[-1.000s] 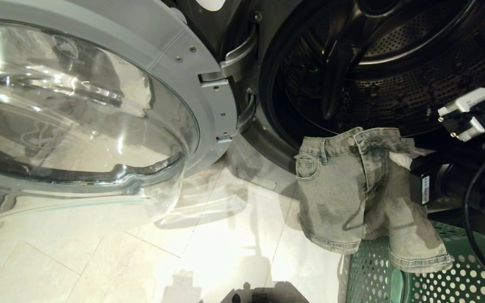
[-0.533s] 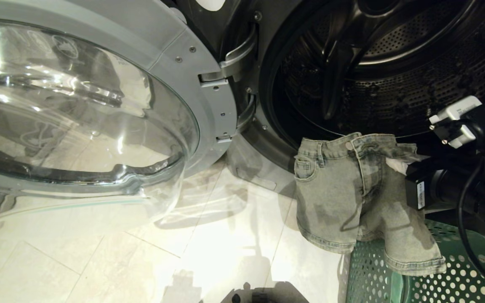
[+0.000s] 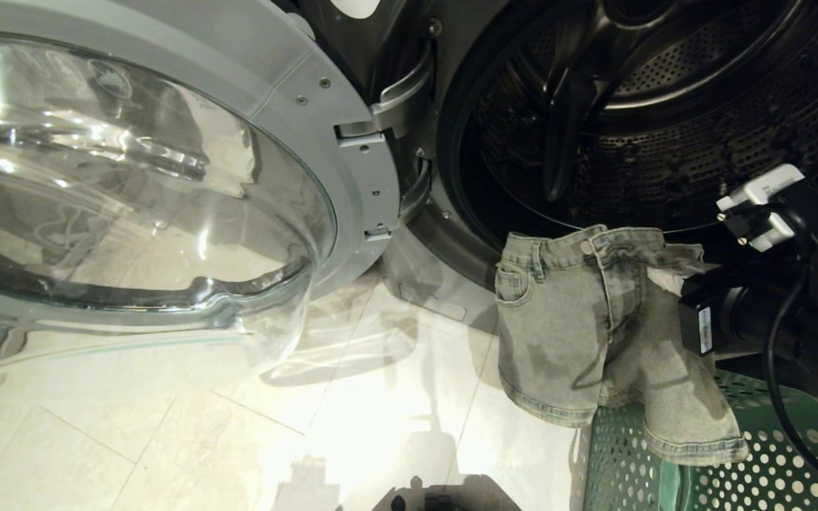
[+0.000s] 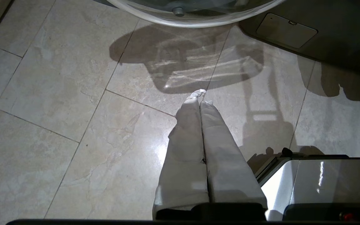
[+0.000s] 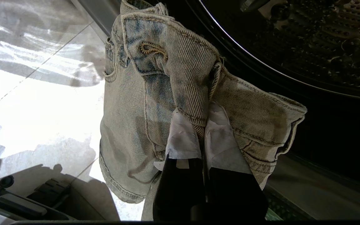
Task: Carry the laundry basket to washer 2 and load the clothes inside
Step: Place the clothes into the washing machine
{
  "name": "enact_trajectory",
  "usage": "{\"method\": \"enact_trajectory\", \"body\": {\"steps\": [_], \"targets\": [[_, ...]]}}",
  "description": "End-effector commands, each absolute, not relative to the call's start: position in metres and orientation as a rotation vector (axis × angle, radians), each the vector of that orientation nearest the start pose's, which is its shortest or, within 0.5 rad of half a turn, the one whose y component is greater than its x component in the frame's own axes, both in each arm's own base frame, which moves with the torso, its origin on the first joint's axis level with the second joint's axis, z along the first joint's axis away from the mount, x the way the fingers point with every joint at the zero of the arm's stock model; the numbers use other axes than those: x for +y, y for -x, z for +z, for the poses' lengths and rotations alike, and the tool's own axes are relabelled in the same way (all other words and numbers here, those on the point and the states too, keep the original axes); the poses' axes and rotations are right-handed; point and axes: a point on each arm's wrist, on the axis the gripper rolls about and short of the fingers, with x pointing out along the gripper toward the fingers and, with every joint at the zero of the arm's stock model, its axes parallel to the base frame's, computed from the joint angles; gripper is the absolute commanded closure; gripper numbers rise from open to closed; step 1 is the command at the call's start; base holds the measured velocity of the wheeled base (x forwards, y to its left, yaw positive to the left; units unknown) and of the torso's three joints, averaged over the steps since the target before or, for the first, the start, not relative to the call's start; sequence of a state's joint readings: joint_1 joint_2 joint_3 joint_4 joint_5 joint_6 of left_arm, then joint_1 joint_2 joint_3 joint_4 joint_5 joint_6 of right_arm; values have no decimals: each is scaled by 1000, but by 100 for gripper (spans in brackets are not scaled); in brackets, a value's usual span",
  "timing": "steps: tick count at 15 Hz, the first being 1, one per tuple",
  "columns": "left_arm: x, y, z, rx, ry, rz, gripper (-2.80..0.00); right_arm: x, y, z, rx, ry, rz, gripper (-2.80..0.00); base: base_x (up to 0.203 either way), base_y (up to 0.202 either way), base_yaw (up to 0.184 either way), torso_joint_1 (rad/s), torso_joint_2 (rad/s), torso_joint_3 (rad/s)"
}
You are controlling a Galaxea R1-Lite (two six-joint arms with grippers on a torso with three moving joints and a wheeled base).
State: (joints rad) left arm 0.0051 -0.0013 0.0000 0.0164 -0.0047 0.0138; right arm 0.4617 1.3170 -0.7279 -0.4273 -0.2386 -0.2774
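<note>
Right end effector (image 5: 201, 125) pinching denim shorts (image 3: 593, 319) — before open washer drum (image 3: 664, 128), above green basket (image 3: 771, 461)

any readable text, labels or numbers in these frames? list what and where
None can be read.
White sticker on the right arm's black housing: print too small to make out.
White label at the top edge of the washer: cut off, nothing legible shows.
Denim shorts, laundry basket, glass door and the floor tiles: no lettering visible.
</note>
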Motion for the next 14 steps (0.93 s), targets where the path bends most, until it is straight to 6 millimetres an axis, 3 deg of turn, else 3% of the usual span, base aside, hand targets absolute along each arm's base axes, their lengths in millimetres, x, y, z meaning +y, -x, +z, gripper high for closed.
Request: {"method": "enact_trajectory", "body": {"steps": [1,14], "targets": [[0,23,73,17,-14,0,0,90,-193,239,121,334,244,0,0,0,0,0,0,0],[0,23,73,17,-14,1,0,96,-198,237,132,339,255,0,0,0,0,0,0,0]]}}
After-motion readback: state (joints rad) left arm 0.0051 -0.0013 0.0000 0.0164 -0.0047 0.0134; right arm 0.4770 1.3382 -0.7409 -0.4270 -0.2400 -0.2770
